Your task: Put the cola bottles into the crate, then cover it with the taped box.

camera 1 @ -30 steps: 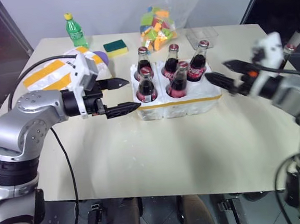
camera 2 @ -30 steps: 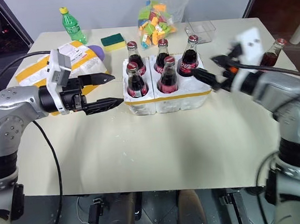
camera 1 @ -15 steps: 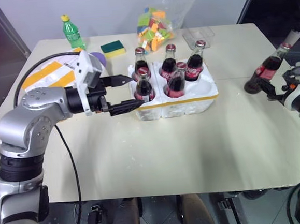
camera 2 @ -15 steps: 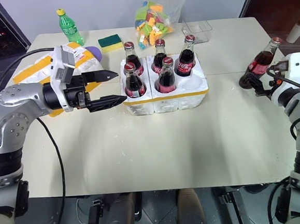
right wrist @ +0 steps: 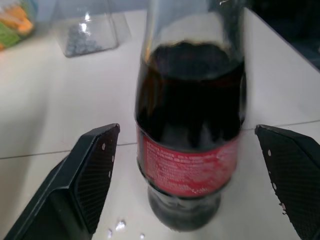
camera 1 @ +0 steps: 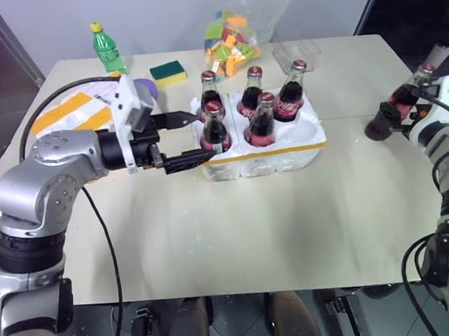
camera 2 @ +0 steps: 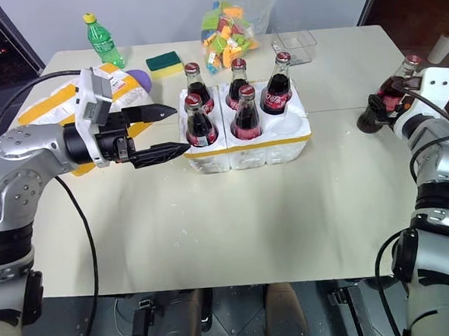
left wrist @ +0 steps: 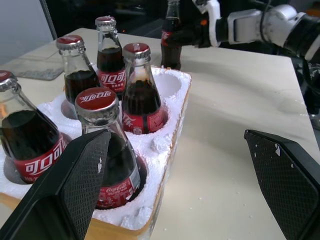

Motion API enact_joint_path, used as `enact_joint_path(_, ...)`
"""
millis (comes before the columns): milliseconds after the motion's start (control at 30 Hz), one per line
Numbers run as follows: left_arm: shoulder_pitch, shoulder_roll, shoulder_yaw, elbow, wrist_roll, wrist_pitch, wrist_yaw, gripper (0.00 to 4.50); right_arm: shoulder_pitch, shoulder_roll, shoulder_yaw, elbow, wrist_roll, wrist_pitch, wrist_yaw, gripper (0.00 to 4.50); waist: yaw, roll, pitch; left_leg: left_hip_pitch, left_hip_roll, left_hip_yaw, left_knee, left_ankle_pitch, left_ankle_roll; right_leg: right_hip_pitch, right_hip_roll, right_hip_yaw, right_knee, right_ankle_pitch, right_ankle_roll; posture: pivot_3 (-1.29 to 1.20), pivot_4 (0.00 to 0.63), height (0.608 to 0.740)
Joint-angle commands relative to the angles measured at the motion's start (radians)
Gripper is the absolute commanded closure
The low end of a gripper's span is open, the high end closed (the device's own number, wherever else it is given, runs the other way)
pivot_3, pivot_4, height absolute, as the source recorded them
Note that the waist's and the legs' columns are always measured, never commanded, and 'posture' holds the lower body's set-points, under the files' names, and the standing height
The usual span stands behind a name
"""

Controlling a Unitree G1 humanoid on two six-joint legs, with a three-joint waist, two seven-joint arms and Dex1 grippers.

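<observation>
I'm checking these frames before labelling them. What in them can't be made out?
- Taped box: mostly hidden behind the left arm in the head views.
- Sixth cola bottle: cap cut off by the edge of the right wrist view; neck blurred.
- Right claw: too small in the head views to show whether it touches that bottle.
- Crate: near end hidden by the left claw's finger.

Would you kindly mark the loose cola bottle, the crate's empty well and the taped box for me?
loose cola bottle (right wrist: 187, 162), right wrist view, on its red label.
empty well (left wrist: 167, 85), left wrist view, on its inner wall.
taped box (camera 2: 48, 104), right eye view, on a yellow stripe.
</observation>
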Motion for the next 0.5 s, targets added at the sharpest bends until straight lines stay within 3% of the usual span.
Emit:
enact_joint_path(33,-0.002,0.009,0.029,-0.040,-0.007,-0.012,0.011,0.00,-0.073,-0.010,0.019,0.104,-0.033,-0.084,0.010,0.06,-0.001,0.000,0.000,0.000,0.000,0.000,0.000,0.000,0.000,0.000,0.000,0.000,0.000,0.000,0.000,0.00,0.150,0.739)
enact_joint_path(133,0.001,0.010,0.032,-0.045,-0.010,-0.010,0.018,0.00,-0.118,-0.014,0.032,0.206,-0.054,-0.140,-0.005,0.06,-0.001,0.000,0.000,0.000,0.000,0.000,0.000,0.000,0.000,0.000,0.000,0.000,0.000,0.000,0.000,0.00,0.150,0.739)
enact_joint_path(200,0.003,0.012,0.035,-0.051,-0.014,-0.006,0.023,0.00,-0.134,-0.016,0.034,0.236,-0.057,-0.184,0.004,0.59,0.000,0.000,0.000,0.000,0.000,0.000,0.000,0.000,0.000,0.000,0.000,0.000,0.000,0.000,0.000,0.00,0.150,0.739)
enact_joint_path(300,0.005,0.015,0.039,-0.056,-0.020,-0.001,0.023,0.00,-0.137,-0.015,0.026,0.220,-0.042,-0.209,0.034,1.76,-0.003,0.000,0.000,0.000,0.000,0.000,0.000,0.000,0.000,0.000,0.000,0.000,0.000,0.000,0.000,0.00,0.150,0.739)
enact_joint_path(500,-0.001,0.014,0.036,-0.055,-0.033,0.003,0.013,0.00,-0.078,-0.036,0.004,-0.040,0.003,-0.210,0.103,1.73,-0.018,0.002,0.002,-0.001,0.000,0.000,-0.001,0.000,0.000,-0.001,0.000,0.000,0.000,0.000,0.000,0.00,0.150,0.739)
